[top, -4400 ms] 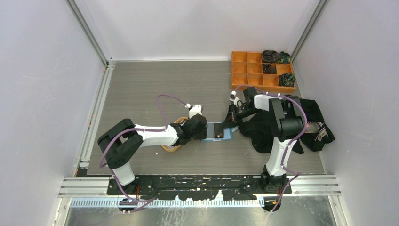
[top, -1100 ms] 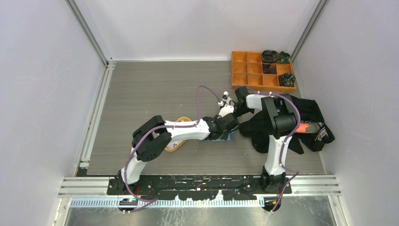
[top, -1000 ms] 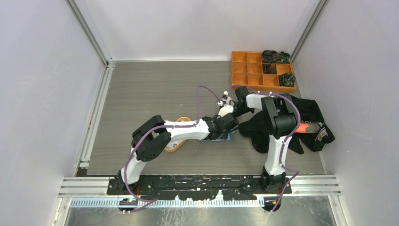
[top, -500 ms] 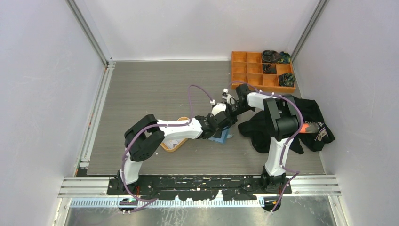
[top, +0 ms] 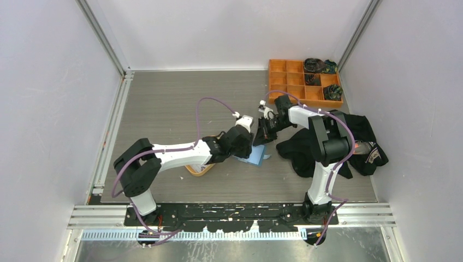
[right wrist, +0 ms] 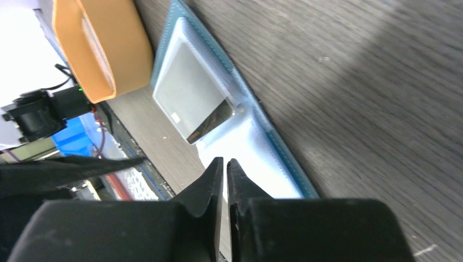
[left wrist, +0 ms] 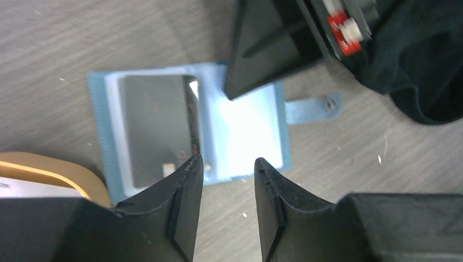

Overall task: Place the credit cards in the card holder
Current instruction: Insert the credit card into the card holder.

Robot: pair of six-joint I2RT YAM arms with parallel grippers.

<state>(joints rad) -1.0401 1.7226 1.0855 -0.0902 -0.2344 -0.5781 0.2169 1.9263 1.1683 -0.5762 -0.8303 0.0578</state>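
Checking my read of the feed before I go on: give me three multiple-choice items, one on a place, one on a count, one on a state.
1. Where is the tray in the top view?
A. beside the holder, on its left
B. on top of the holder
C. to the right of the holder

2. How many cards show in the holder?
A. none
B. one
C. three

3. How is the holder?
A. snapped shut
B. lying open on the table
C. folded and standing on edge

Answers:
1 A: the orange rim sits by the holder's left corner.
2 B: one dark card fills the left pocket, and the right pocket looks empty.
3 B: both pockets face up and the tab lies unsnapped.
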